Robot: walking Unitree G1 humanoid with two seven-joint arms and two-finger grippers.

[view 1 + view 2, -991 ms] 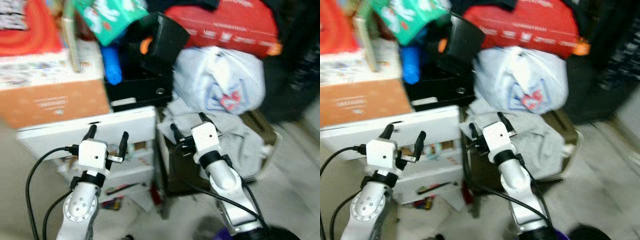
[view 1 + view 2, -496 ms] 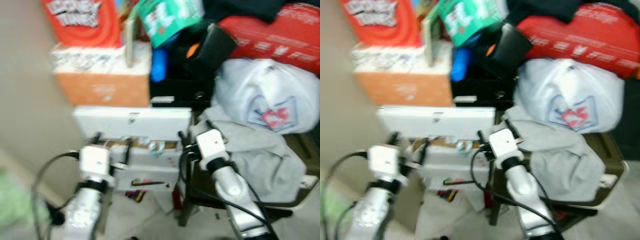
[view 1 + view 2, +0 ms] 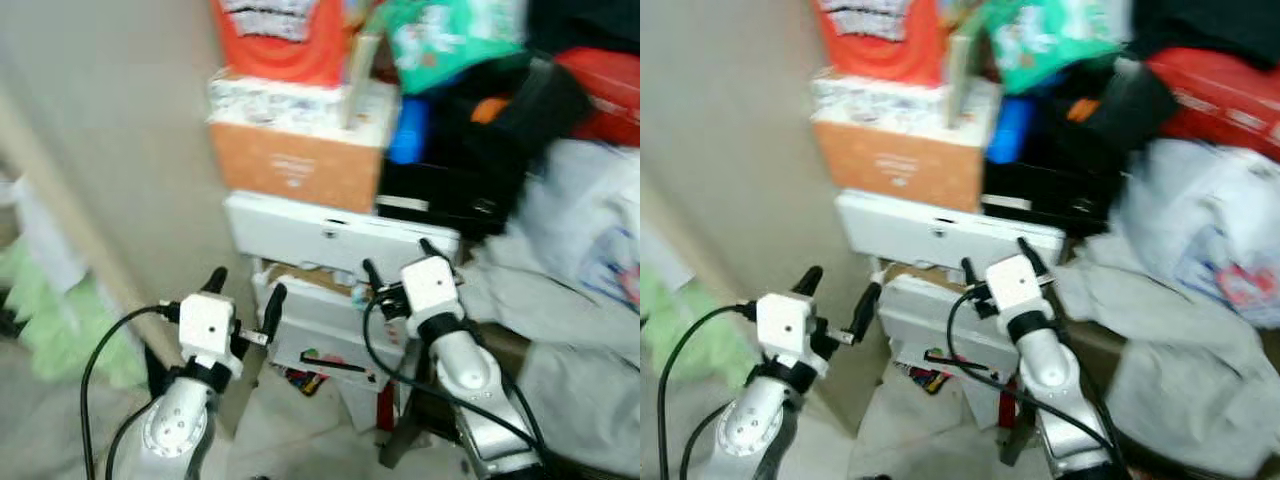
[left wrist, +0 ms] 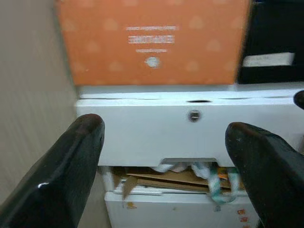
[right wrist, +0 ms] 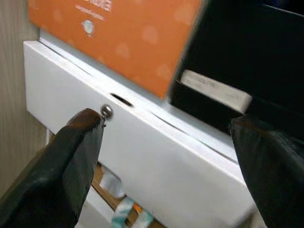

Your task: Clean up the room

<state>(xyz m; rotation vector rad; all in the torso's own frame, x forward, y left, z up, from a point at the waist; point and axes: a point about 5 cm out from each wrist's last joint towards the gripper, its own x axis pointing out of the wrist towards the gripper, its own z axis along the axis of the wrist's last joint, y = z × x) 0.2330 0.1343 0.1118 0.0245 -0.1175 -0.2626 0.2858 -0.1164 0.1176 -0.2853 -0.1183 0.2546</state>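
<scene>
left gripper [image 3: 244, 288]: fingers spread wide, holding nothing
right gripper [image 3: 398, 260]: fingers apart, near white drawer unit [image 3: 330, 235]
orange box [image 3: 300, 165]: sits on top

Motion-blurred head views; orange box [image 4: 154, 40] cropped, drawer [image 4: 190, 190] contents indistinct

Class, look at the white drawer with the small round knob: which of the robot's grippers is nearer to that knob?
Right. The right gripper is raised just in front of the white drawer, close below the knob. The left gripper sits at the same height, off toward the wall.
</scene>
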